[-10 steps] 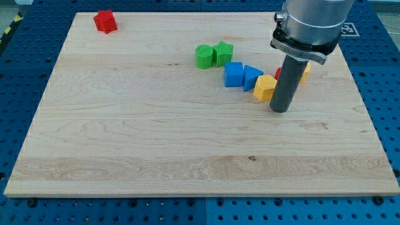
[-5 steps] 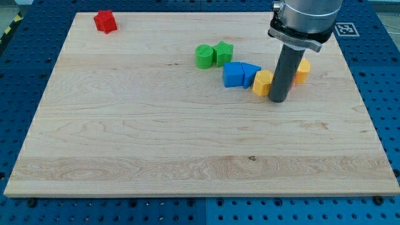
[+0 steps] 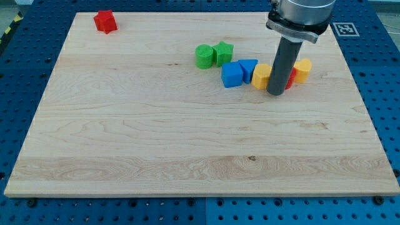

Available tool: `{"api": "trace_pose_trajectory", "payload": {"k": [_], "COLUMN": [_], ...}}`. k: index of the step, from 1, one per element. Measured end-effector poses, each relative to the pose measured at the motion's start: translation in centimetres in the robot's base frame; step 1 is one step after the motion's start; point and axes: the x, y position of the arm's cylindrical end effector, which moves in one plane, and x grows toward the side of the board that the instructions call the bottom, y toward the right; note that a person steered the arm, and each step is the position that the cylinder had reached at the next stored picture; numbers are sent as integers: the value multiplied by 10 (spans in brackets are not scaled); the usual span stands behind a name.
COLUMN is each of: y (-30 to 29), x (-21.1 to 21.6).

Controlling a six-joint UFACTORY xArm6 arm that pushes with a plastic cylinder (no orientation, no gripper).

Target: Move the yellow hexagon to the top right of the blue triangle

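One contact: my tip (image 3: pixel 275 93) touches yellow hexagon (image 3: pixel 261 76), just right of blue triangle (image 3: pixel 248 67).
Hand: none fitted, nothing grasped.
Advice: you should push far-right, slowly.

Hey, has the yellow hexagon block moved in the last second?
Yes. The yellow hexagon block slid toward the view's top and slightly left, judged against the unmoved green blocks, with my tip beside it.
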Motion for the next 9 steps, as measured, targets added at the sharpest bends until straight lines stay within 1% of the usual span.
{"api": "trace_pose_trajectory", "payload": {"k": [4,6,8,9], "y": [0,-6,-6,-6], "x": [-28,-50,-57,-76]}}
